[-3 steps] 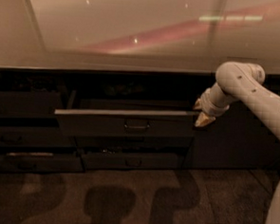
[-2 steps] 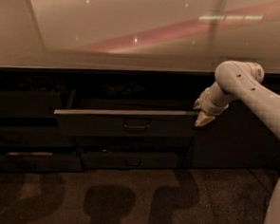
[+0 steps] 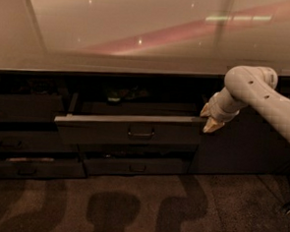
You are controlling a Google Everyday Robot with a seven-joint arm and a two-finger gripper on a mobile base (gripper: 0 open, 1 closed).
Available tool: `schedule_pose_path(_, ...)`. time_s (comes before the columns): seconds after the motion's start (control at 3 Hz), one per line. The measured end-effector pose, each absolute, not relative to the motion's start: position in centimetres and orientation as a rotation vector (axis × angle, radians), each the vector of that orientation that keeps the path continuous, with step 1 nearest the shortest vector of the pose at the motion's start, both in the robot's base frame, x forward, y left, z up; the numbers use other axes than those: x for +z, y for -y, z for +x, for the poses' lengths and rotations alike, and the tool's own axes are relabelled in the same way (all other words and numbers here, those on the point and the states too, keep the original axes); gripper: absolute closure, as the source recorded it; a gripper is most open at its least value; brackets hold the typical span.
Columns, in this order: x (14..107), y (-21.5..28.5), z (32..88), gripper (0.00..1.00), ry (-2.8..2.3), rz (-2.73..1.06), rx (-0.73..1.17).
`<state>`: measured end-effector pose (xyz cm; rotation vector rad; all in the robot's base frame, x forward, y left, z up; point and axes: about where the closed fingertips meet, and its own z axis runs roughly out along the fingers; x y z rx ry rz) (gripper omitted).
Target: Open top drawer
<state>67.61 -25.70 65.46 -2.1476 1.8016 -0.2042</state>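
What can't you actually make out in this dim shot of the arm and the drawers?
Camera view only:
- Top drawer interior: hidden behind its own front and shadow.
- Gripper at the drawer's right end: contact unclear in the gloom.
- Arm: cut off by the right edge.
- Items in the recess above: too dark.

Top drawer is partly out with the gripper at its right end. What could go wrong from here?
1. The gripper is at the right end of the top drawer, far from its central handle. A pull from there may slip off or skew the drawer.
2. The arm sits in front of the countertop edge, so lifting away could bump it.
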Motion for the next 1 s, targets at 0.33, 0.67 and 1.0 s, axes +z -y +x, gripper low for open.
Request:
schedule_pose_path(0.33, 65.1, 25.7, 67.0, 1.00, -1.799, -2.152, -0.202)
schedule_pose_path(0.67, 64.2, 25.8, 65.7, 1.00, -1.795, -2.163, -0.195)
schedule_pose_path(1.0, 64.4, 25.8, 65.7, 1.00, -1.795, -2.163, -0.195)
